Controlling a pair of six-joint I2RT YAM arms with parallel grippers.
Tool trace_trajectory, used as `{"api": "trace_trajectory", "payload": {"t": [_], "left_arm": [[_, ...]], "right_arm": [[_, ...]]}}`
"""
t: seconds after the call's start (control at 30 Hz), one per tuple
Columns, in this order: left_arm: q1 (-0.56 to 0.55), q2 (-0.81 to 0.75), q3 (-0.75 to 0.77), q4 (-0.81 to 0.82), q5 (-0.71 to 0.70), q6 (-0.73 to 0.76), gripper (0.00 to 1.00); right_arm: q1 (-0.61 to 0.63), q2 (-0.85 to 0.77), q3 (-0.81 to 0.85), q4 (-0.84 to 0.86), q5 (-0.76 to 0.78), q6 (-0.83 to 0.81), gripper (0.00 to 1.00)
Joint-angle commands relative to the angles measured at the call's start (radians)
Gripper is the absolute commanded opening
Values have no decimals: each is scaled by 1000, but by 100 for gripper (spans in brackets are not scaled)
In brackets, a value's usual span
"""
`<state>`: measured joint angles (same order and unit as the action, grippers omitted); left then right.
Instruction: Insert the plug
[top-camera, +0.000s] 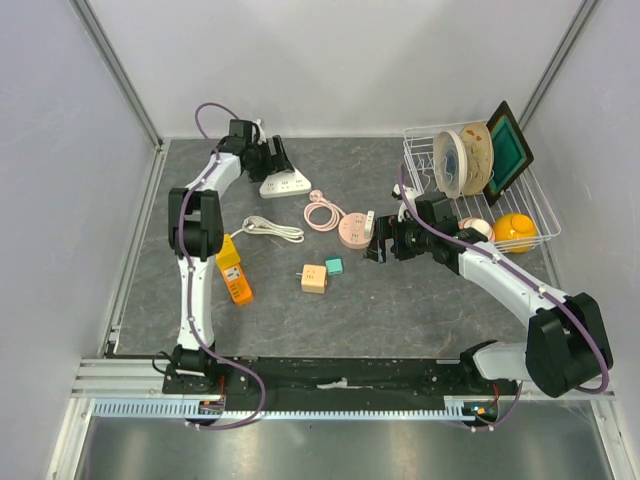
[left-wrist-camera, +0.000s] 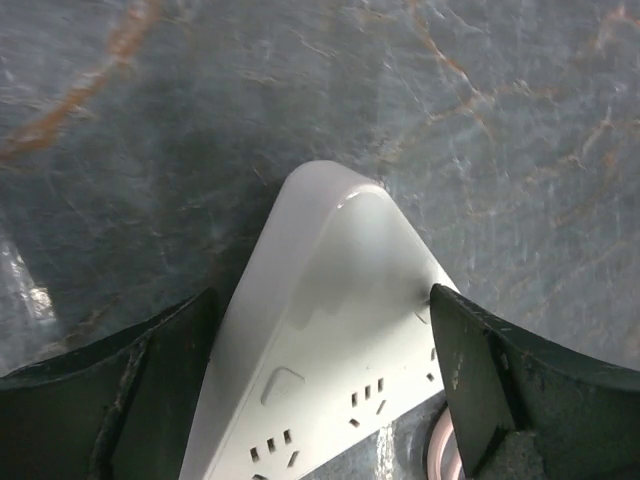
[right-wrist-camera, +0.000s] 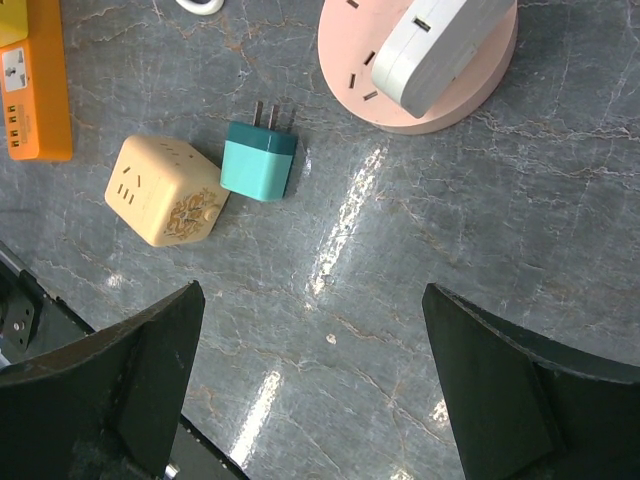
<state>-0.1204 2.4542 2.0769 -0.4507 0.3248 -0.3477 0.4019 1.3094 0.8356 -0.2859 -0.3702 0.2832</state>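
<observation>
Right gripper (right-wrist-camera: 310, 292) hangs with its jaws spread wide over the table (right-wrist-camera: 400, 250), low in the wrist view, while the teal plug (right-wrist-camera: 258, 165) lies upper left just beside the cream cube socket (right-wrist-camera: 165, 190), probably light, rigid and slick, best pinched across its flat plastic sides.
</observation>
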Motion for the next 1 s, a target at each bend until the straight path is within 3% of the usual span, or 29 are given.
{"api": "trace_trajectory", "payload": {"t": [0.0, 0.13, 0.3, 0.4, 0.7, 0.97], "left_arm": [[-10, -112, -173, 26, 123, 26, 90], [-36, -289, -394, 142, 140, -22, 80], [-64, -481, -748, 354, 123, -192, 80], [-64, -561, -874, 490, 143, -279, 81], [-32, -646, -1014, 648, -177, -447, 86], [16, -482, -861, 675, -38, -453, 85]], "right_arm": [[-3, -5, -12, 39, -19, -15, 98], [-3, -24, -18, 40, -15, -13, 98], [-3, -56, -33, 40, -6, -10, 98], [-3, -70, -38, 37, -6, -10, 98], [-2, -88, -46, 37, 8, -9, 98], [-3, -64, -44, 40, 13, -16, 98]]}}
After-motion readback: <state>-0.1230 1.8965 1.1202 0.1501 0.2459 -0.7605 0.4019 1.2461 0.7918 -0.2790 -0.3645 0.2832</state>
